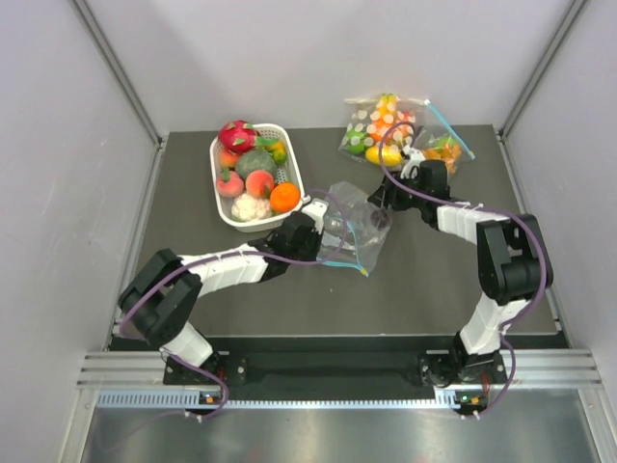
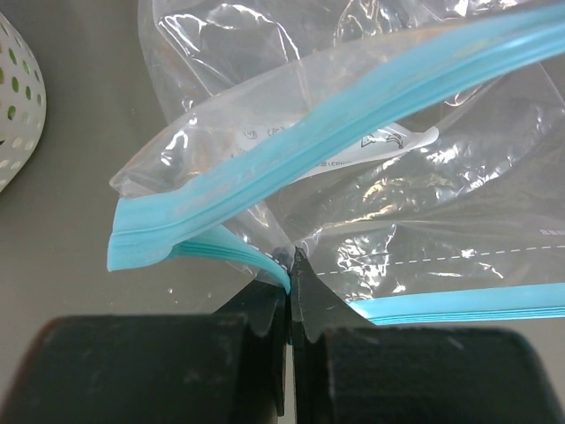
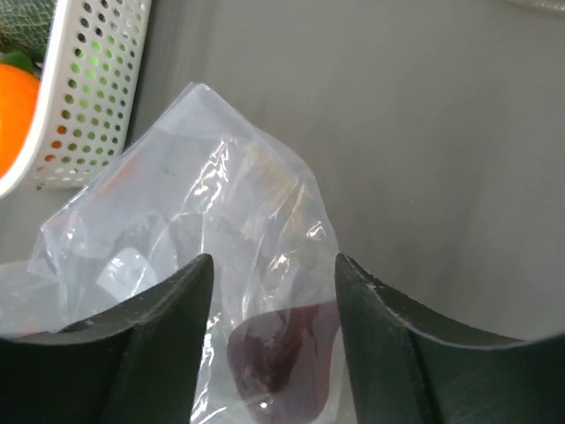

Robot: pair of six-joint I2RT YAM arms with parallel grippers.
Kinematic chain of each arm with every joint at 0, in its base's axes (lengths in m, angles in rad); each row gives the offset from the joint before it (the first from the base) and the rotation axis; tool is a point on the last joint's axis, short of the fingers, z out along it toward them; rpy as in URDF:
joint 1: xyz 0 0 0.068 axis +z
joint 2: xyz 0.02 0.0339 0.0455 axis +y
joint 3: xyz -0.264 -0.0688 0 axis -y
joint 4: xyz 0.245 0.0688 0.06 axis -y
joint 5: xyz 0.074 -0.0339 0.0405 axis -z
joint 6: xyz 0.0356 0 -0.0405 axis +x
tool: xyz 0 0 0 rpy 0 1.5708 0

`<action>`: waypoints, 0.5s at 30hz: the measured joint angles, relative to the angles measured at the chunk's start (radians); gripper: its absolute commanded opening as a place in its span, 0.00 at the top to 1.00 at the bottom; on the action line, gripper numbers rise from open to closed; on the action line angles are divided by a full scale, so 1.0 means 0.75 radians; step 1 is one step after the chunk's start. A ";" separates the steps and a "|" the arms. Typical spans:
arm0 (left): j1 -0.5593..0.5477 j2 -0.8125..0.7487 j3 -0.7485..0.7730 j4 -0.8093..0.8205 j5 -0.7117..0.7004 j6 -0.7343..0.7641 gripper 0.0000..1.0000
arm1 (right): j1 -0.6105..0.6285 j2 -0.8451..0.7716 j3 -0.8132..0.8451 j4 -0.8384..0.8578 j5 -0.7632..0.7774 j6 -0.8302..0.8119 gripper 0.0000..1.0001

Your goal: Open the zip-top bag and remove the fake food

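Left wrist view: the left pincer (image 2: 290, 265) is clamped on the crinkly clear zip-top bag (image 2: 397, 203) at one lip of its smooth teal zip strip (image 2: 291, 155). The right pincer (image 3: 274, 261) stands apart, black fingers flanking the bag's peaked corner above the matte grey counter (image 3: 424, 132), near a perforated white basket (image 3: 88, 97).

Left wrist view: the bag (image 2: 371, 115) runs off the top and right edges, and the basket (image 2: 13, 106) is cut by the left edge. Right wrist view: a dark red lump (image 3: 282, 353) inside the bag is blurred by the plastic, cannot be identified, and is cut by the bottom edge. The orange (image 3: 11, 106) is cut by the left edge.
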 measured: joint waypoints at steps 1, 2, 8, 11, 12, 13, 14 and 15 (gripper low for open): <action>0.003 0.001 0.000 0.001 0.001 0.002 1.00 | 0.000 0.017 0.008 -0.003 -0.008 0.001 0.48; 0.005 0.001 0.000 0.002 0.002 0.002 1.00 | 0.000 0.029 0.008 -0.004 -0.012 0.001 0.50; 0.017 0.001 0.001 0.005 -0.004 0.008 1.00 | 0.001 0.041 0.003 -0.082 -0.009 -0.004 0.68; 0.031 0.001 0.004 0.008 -0.007 0.012 1.00 | 0.002 0.040 -0.026 -0.115 -0.002 -0.016 0.96; 0.037 0.004 0.008 0.011 -0.009 0.012 1.00 | 0.004 0.038 -0.040 -0.137 0.001 -0.017 1.00; 0.044 0.008 0.013 0.017 -0.012 0.012 1.00 | 0.009 0.034 -0.053 -0.160 0.003 -0.018 1.00; 0.053 0.015 0.020 0.027 -0.019 0.012 1.00 | 0.011 0.027 -0.068 -0.175 0.005 -0.019 1.00; 0.062 0.024 0.027 0.038 -0.029 0.012 1.00 | 0.012 0.015 -0.091 -0.184 0.005 -0.019 1.00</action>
